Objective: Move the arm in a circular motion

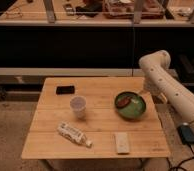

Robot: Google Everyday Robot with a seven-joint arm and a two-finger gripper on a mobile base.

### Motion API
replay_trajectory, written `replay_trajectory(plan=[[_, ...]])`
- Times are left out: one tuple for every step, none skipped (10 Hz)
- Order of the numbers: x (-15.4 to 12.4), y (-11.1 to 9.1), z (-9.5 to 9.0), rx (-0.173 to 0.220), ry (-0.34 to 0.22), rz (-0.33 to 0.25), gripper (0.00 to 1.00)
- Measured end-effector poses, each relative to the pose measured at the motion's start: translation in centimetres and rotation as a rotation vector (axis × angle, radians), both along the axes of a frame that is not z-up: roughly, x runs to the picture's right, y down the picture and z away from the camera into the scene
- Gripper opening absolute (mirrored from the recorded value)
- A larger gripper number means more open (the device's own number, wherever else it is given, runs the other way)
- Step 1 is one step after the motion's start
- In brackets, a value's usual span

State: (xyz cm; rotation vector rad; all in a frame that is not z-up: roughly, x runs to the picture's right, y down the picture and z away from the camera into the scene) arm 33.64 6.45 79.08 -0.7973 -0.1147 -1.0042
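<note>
The cream-white arm comes in from the lower right. Its thick tubular segment rises to a rounded joint above the table's right edge. From that joint a shorter part drops toward the table. The gripper is at its lower end, just right of the green bowl and well above the wooden table. It holds nothing that I can see.
On the table stand a clear plastic cup, a black flat object at the back left, a lying white bottle and a pale rectangular sponge. A dark counter runs behind. A blue device with cable lies on the floor at right.
</note>
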Motion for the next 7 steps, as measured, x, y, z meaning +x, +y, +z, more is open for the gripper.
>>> replay_trajectory(plan=[[0.4,1.3,-0.8,-0.005,0.032,0.003,0.8],[0.3,2.1,-0.7,-0.015,0.041,-0.001,0.8],[-0.4,2.4,-0.6,-0.02,0.037,-0.011,0.8],[-0.4,2.5,-0.6,-0.021,0.037,-0.011,0.8],[-0.3,2.6,-0.7,-0.022,0.038,-0.009,0.8],[-0.5,2.5,-0.6,-0.021,0.037,-0.011,0.8],[-0.6,2.4,-0.6,-0.021,0.034,-0.013,0.8]])
